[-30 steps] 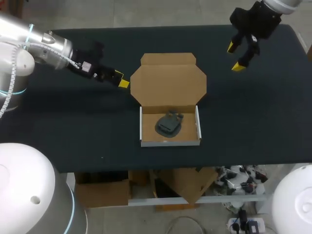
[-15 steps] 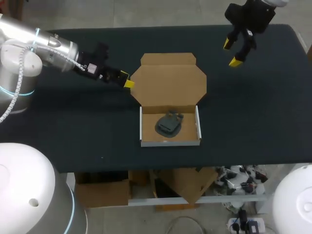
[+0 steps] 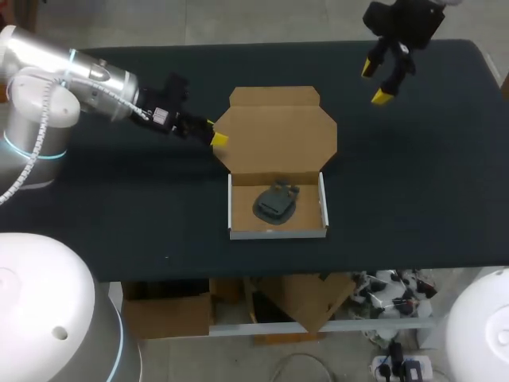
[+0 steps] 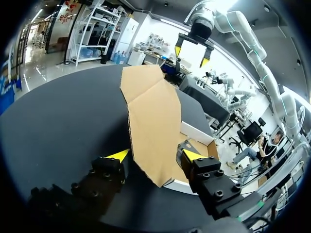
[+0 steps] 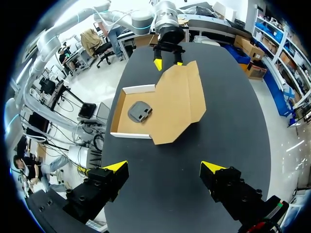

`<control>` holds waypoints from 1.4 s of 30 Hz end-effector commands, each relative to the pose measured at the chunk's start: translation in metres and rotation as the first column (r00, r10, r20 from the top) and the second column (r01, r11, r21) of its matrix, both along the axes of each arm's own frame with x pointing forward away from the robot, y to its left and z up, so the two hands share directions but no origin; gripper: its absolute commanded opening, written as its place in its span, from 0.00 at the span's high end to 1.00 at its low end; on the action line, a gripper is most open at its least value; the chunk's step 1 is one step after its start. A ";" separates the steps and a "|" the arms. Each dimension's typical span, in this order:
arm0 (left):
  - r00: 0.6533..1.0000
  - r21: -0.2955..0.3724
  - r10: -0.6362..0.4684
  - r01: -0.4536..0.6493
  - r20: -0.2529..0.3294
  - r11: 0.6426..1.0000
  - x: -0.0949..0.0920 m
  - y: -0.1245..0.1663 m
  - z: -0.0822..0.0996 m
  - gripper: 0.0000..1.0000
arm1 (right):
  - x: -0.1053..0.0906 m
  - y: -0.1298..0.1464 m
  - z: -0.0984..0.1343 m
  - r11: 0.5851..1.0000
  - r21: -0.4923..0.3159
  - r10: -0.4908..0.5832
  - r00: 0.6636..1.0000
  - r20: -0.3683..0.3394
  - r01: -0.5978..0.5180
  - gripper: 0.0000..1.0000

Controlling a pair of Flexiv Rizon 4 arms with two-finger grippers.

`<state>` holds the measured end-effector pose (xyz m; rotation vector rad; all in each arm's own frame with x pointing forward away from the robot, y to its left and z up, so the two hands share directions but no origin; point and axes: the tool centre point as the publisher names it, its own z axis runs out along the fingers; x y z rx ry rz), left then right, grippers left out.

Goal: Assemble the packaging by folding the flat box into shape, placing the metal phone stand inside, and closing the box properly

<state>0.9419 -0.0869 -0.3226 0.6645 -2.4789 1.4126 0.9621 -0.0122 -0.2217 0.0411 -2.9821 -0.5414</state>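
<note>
The dark tabletop [image 3: 119,207] carries the box [image 3: 278,232] nearest me, tray formed, with the phone stand [image 3: 274,201] lying inside. The lid [image 3: 274,135] is folded open behind it. My left end effector [image 3: 215,131] is spread, with the lid's left corner between its fingers. Its wrist view misses most of the stand, while the right wrist view shows it. Farthest off, my right end effector [image 3: 375,83] hangs open.

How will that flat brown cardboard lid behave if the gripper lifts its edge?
Probably light and fairly stiff: the flat brown cardboard lid lies as one thin, even sheet. It should swing up along the crease where it joins the white-walled box tray rather than slide. The dark metal phone stand inside may weigh the tray down.
</note>
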 end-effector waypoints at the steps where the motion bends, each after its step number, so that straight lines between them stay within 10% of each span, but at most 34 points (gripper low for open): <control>1: 1.000 -0.003 0.000 0.000 0.007 1.000 -0.002 -0.003 0.001 0.44 | 0.001 0.001 0.002 1.000 -0.004 0.004 1.000 -0.003 -0.004 0.00; 42: 0.995 -0.098 -0.052 0.061 0.085 0.993 -0.023 -0.022 0.008 0.65 | 0.002 0.025 0.010 0.998 -0.047 -0.028 0.999 0.040 0.030 0.00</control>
